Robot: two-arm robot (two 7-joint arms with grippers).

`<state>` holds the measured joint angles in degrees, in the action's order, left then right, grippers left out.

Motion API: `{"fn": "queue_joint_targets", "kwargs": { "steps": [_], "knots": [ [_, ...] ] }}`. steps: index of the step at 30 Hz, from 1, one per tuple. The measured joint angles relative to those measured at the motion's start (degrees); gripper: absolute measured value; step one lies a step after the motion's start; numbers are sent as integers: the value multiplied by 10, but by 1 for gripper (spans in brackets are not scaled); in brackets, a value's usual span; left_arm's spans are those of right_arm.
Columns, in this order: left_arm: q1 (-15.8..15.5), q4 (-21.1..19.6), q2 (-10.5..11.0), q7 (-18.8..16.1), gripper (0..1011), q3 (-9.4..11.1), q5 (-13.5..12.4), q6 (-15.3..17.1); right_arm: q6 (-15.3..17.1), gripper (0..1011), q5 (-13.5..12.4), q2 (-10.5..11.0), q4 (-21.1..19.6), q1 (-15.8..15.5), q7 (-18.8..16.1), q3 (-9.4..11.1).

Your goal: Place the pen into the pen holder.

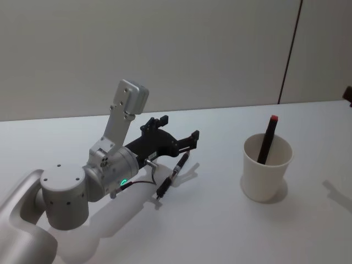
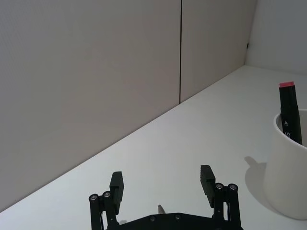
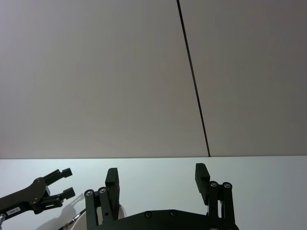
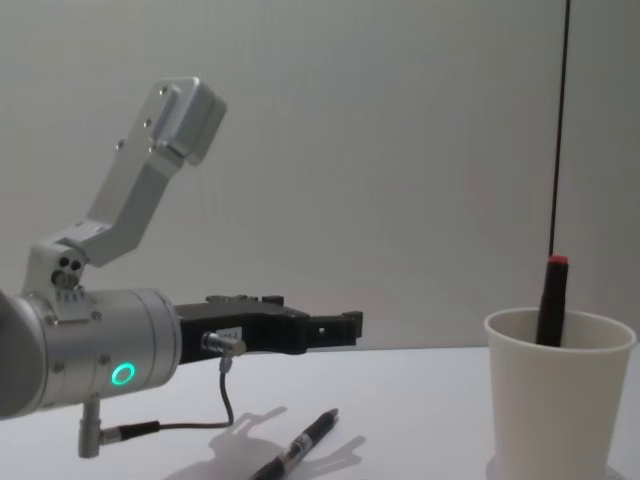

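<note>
Head view puts the left arm (image 1: 82, 187) at the left, reaching forward low over the white table (image 1: 220, 231). The left gripper (image 1: 179, 126) is released: its 2 fingers (image 2: 116, 186) stand spread, and the left wrist view has only tabletop and the tip of the pen lying on it between them. Just under the gripper and a little nearer the robot, a slim black pen (image 1: 173, 175) lies flat on the table at a slant. The chest view, from the side, shows the gripper held above the pen with a gap of air between them, so the 2 are apart and the pen is not gripped.

Farther right, well apart from the pen, stands the pen holder (image 1: 267, 168), a plain white paper cup, upright. 1 black marker (image 1: 268, 140) with a red cap already leans inside it, its top poking above the rolled rim.

In the right wrist view the right gripper (image 3: 157, 178) faces the grey wall (image 3: 96, 72). Its fingers are spread too and hold nothing, and it looks idle.

As I judge it, the task is at an early stage for the slim pen. The cup already holds 1 marker, yet the pen on the table sits outside it and is untouched. Every working step is left to do: lowering onto the pen, closing on it, lifting it, carrying it right to the cup and dropping it in beside the marker. The cup looks light and could tip if it is nudged.
</note>
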<state>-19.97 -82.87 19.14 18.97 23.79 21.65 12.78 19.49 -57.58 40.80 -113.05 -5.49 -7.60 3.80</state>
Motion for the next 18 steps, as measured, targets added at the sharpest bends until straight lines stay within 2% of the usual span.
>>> {"fn": "queue_joint_targets", "kwargs": {
  "steps": [11,18],
  "knots": [
    [0,-3,-1,0,1001,2,-2,8,0,1001,0,0,0,0,0,0],
    [2,-14,2,5,1001,3,-3,44,0,1001,0,0,0,0,0,0]
  ]
}}
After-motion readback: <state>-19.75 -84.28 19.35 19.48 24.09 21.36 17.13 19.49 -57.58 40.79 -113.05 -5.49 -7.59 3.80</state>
